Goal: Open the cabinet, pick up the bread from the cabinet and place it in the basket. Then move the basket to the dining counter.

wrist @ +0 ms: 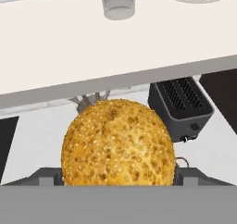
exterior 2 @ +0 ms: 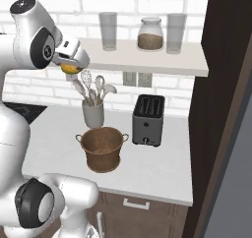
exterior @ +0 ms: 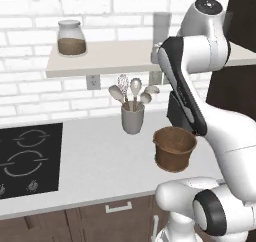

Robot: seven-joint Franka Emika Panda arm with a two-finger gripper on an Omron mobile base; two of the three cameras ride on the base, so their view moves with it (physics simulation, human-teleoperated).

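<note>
The bread (wrist: 119, 142), a golden seeded bun, sits between my fingers in the hand view. From the right base view, my gripper (exterior 2: 70, 68) is shut on the bread (exterior 2: 70, 69), held high just under the front edge of the wall shelf (exterior 2: 147, 60), above the utensil cup (exterior 2: 93, 113). The brown woven basket (exterior 2: 102, 147) stands upright on the grey counter, below and slightly right of the gripper, and it looks empty (exterior: 174, 147). The tall dark cabinet (exterior 2: 224, 84) rises at the right. The dining counter is out of view.
A black toaster (exterior 2: 147, 120) stands right of the basket. The shelf carries a brown-filled glass jar (exterior 2: 150, 34) and grey tumblers (exterior 2: 108, 30). A black cooktop (exterior: 27, 158) lies at the counter's left. The cup with utensils (exterior: 132, 117) stands behind the basket.
</note>
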